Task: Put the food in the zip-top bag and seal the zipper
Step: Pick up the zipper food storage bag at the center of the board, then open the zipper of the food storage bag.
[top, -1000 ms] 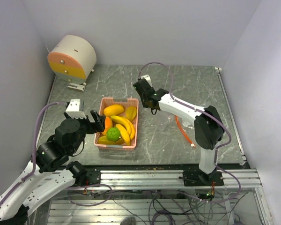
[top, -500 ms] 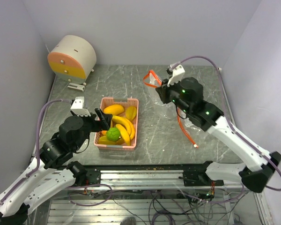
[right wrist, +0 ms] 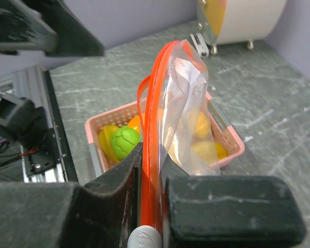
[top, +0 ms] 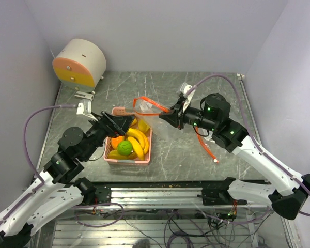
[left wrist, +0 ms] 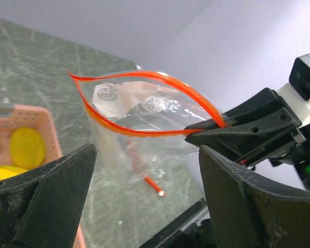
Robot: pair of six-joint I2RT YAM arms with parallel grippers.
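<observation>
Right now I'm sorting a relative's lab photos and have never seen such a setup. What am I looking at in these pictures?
Two robot arms are bolted to the near edge of a table. One picture looks down from above; the other two come from cameras on each wrist, so that arm's dark fingers frame the view. On the table sits a pink basket of toy food: yellow bananas and a green ball. A clear zip-top bag with an orange zipper lies further right. The right gripper pinches another clear zip-top bag by its orange zipper, holding it up with the mouth gaping. The left gripper, open and empty, faces it.
</observation>
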